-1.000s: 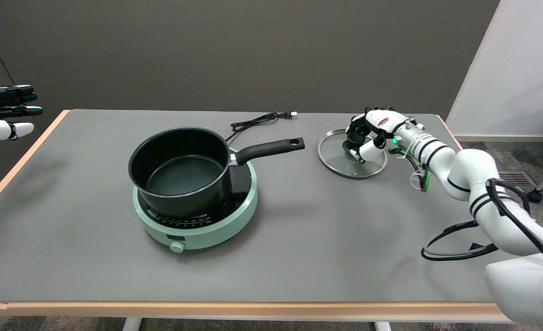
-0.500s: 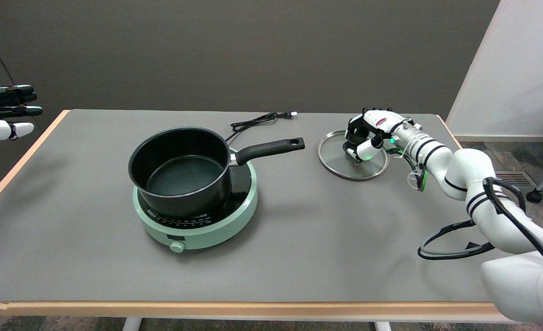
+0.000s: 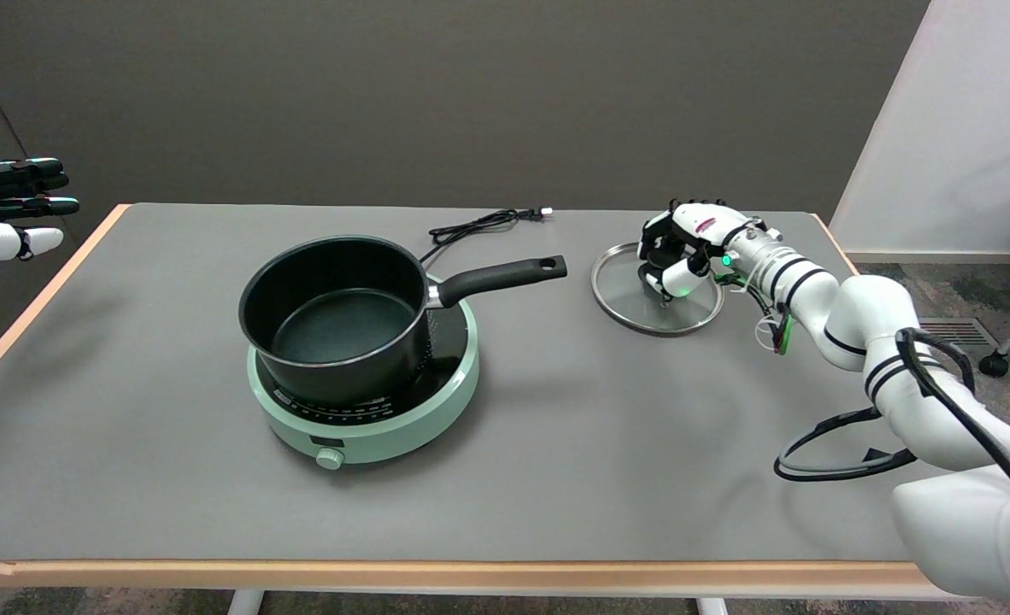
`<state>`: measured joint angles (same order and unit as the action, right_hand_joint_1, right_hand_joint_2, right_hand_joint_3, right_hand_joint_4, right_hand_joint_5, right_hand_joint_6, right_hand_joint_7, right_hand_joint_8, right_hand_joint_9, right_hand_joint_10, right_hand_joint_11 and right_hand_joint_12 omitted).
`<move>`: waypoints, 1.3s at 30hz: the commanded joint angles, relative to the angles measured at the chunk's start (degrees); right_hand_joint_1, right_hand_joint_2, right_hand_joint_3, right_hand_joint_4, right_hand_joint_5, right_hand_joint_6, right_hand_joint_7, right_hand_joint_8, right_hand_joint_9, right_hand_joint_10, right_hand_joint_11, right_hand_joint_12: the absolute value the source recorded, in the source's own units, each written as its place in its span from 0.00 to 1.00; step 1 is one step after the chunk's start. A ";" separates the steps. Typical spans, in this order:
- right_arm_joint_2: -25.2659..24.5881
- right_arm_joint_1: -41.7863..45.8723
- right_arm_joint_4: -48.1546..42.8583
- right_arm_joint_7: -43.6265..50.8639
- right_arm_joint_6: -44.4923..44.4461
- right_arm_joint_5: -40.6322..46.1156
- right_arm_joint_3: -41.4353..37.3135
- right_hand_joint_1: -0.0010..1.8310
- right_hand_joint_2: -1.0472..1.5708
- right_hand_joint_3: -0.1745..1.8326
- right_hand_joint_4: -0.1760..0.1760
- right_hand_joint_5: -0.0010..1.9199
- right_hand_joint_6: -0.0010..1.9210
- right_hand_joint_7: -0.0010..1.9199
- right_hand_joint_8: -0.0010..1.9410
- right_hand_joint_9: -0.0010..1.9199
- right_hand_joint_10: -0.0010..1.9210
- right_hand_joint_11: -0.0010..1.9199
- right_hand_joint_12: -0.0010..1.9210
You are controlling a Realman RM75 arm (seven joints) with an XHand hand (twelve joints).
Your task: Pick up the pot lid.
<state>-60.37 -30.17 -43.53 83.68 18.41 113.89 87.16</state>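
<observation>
Head view, taking the pot (image 3: pixel 338 320) as the landmark: the pot lid (image 3: pixel 657 289) lies to the right of the pot, beyond the tip of its handle (image 3: pixel 502 277), near the table's far right part; it appears to lie flat on the grey table (image 3: pixel 556 444), though whether its rim has cleared the surface cannot be told. The right hand (image 3: pixel 681 252) sits over the lid's centre with its fingers curled down around the dark knob (image 3: pixel 652 275); it looks closed on the knob, a grip that would suit a glass disc with no other purchase. The pot stands open on the green hotplate (image 3: pixel 367 408), probably why the lid was parked apart from it; the power cord (image 3: pixel 479 224) trails behind the pot toward the far edge.

Room for moving: the handle tip lies near the lid's left rim but apart from it, so a straight lift seems safest; to the right of the lid the table's edge is close; the near side is broad bare surface.
</observation>
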 commanded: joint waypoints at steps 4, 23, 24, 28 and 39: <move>-0.14 -0.15 0.06 0.00 1.27 0.00 -0.08 0.58 0.68 0.60 1.00 0.39 0.41 0.47 0.21 0.42 0.36 0.22 0.45; -0.11 -0.01 -0.97 0.00 1.27 0.00 -0.35 0.57 0.65 0.63 0.92 0.33 0.23 0.36 0.11 0.34 0.29 0.17 0.40; -0.03 0.12 -1.28 0.00 1.27 0.00 -0.43 0.56 0.65 0.63 0.92 0.33 0.23 0.36 0.11 0.34 0.29 0.17 0.40; 0.28 1.00 -2.64 -0.08 1.24 0.27 -0.51 0.58 0.64 0.62 0.93 0.34 0.21 0.35 0.12 0.35 0.26 0.18 0.40; 1.38 6.83 -9.18 -1.60 0.90 0.48 -3.52 0.57 0.64 0.63 0.91 0.33 0.23 0.36 0.11 0.34 0.29 0.18 0.41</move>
<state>-60.06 -28.79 -46.60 83.32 19.59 114.04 86.47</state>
